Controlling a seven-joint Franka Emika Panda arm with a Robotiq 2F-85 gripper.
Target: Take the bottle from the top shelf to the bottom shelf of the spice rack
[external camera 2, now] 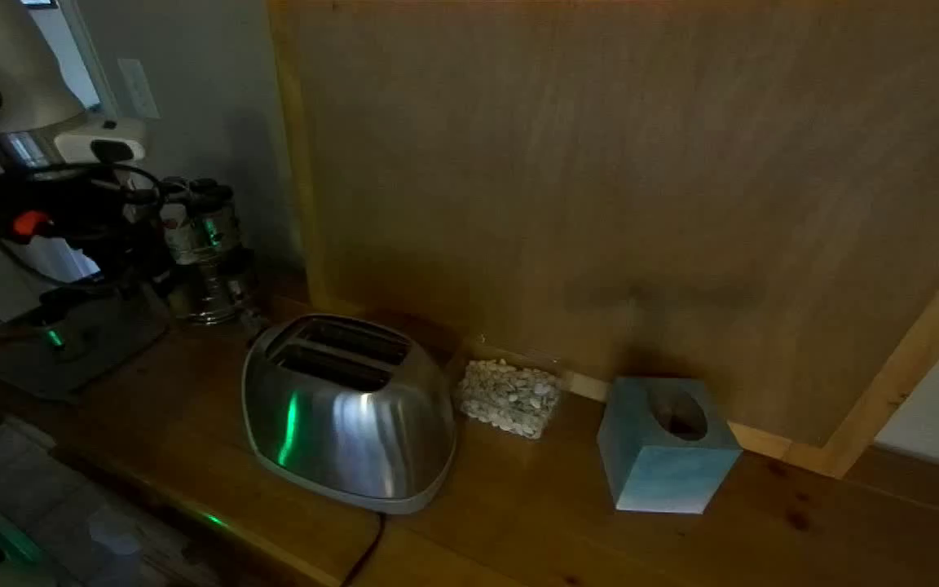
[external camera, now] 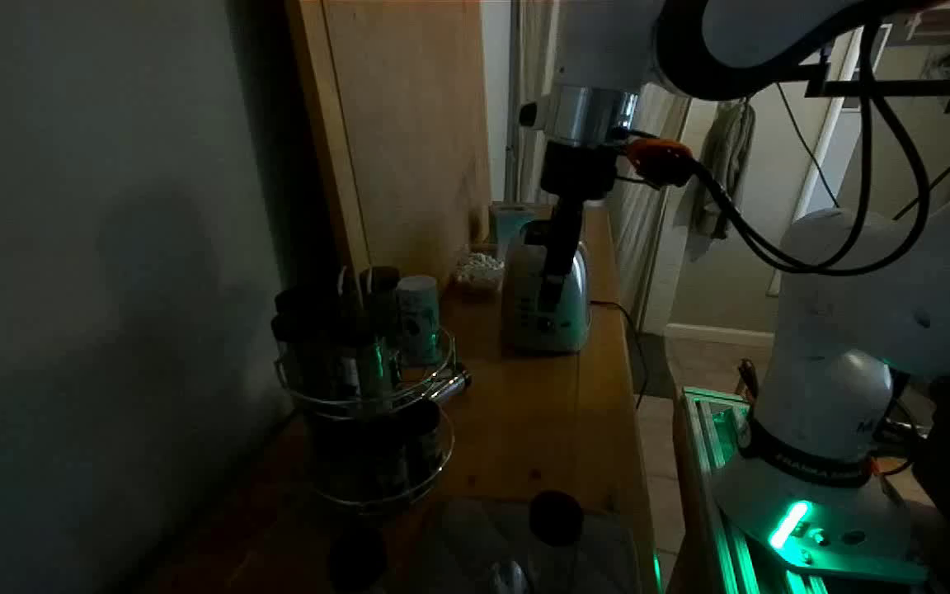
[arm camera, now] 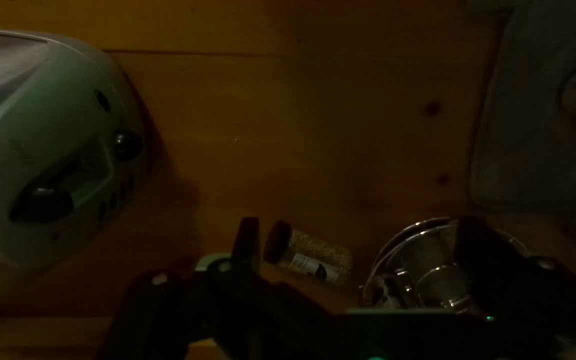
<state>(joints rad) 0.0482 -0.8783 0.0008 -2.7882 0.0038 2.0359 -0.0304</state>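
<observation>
The two-tier wire spice rack (external camera: 392,497) stands by the wall and also shows in an exterior view (external camera 2: 210,316). Several dark-capped bottles and a white jar (external camera: 419,322) stand on its top tier; dark bottles fill the lower tier. A bottle (arm camera: 318,257) with a dark cap and tan contents lies on its side on the counter beside the rack; its end also shows in an exterior view (external camera: 452,384). My gripper (arm camera: 358,223) is open and empty above, its fingers spread to either side of the lying bottle and part of the rack. It also shows in an exterior view (external camera: 553,293).
A steel toaster (external camera 2: 351,432) stands on the counter beside the rack. A pebble container (external camera 2: 510,398) and a blue tissue box (external camera 2: 669,456) are beyond it. A grey mat (arm camera: 533,150) with dark-capped bottles (external camera: 556,518) lies on the rack's other side. The room is dim.
</observation>
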